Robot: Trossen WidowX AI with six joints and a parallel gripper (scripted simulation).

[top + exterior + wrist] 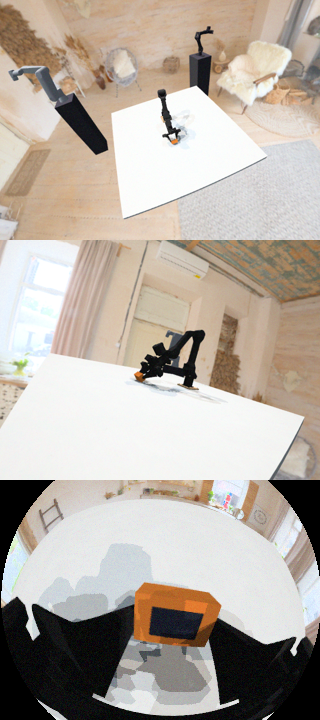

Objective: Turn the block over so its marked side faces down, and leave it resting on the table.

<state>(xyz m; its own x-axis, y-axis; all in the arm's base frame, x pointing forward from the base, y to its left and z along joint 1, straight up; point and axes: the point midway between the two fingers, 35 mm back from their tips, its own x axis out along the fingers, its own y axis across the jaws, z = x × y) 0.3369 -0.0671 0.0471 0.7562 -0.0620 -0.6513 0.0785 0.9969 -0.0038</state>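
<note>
Block, small and orange, sits clamped between the two black fingers of my gripper, a little above the white desk near its middle. In the wrist view the face turned toward the camera carries a dark square panel, which I take to be the marked side; it points back up along the gripper, not downward.

Moving from left to right in the exterior view: the block comes first, at the low tip of the gripper, tipped at an angle with one corner close to the desk. I cannot tell whether that corner touches. Next comes the wrist, slanting steeply down and to the left, then the arm rising to a high elbow, and finally its base at the far right, well apart from the block.

My judgement is that the task is roughly midway. Grasp and lift look done, and the tilt suggests the turn is under way. What remains is to finish rotating until the dark panel faces the desk, lower the block, and open the gripper so it rests there.
</note>
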